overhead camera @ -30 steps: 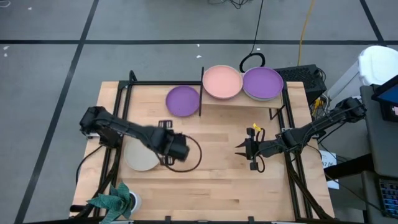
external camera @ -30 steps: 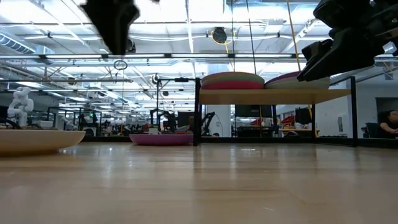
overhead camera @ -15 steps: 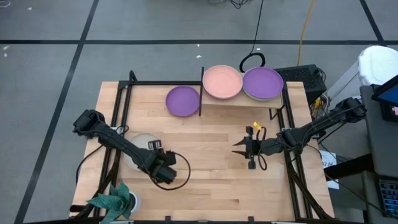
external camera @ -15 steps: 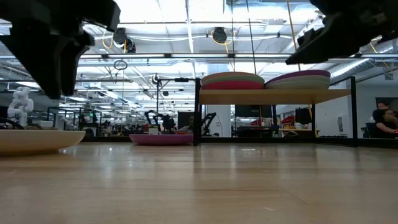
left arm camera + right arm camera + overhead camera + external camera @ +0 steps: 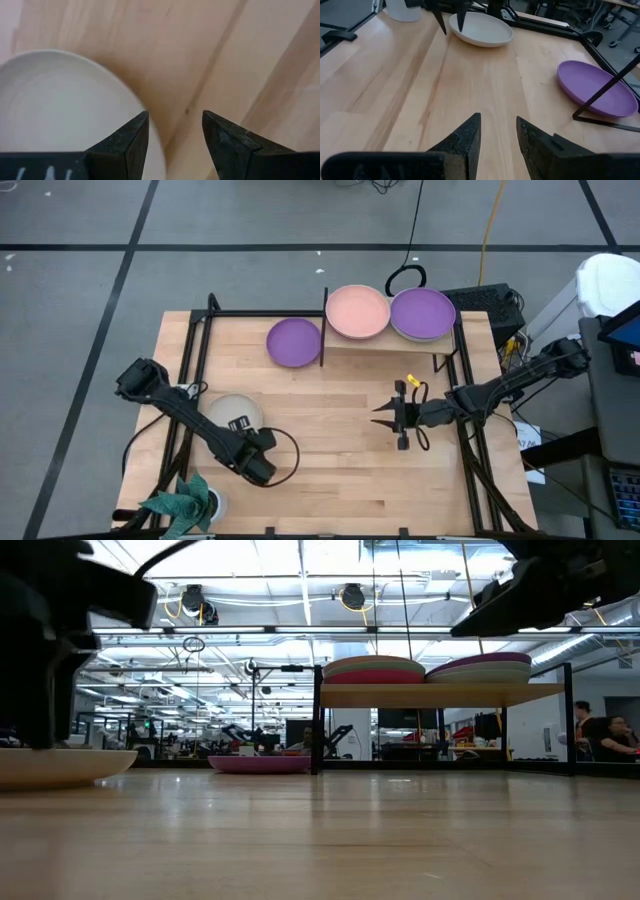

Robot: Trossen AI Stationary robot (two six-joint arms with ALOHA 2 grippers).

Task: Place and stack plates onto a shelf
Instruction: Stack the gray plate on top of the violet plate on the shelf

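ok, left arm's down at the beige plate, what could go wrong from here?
1. The left tool is open over the rim of the round matte beige plate; a shallow bite could let the plate slip or skid across the light-wood tabletop.
2. The small light-wood shelf already carries two stacks, peach-topped and purple-topped; an off-centre placement could nudge one.

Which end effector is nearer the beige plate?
Left. The left end effector hovers at the beige plate's rim, open; the right end effector waits far across the table.
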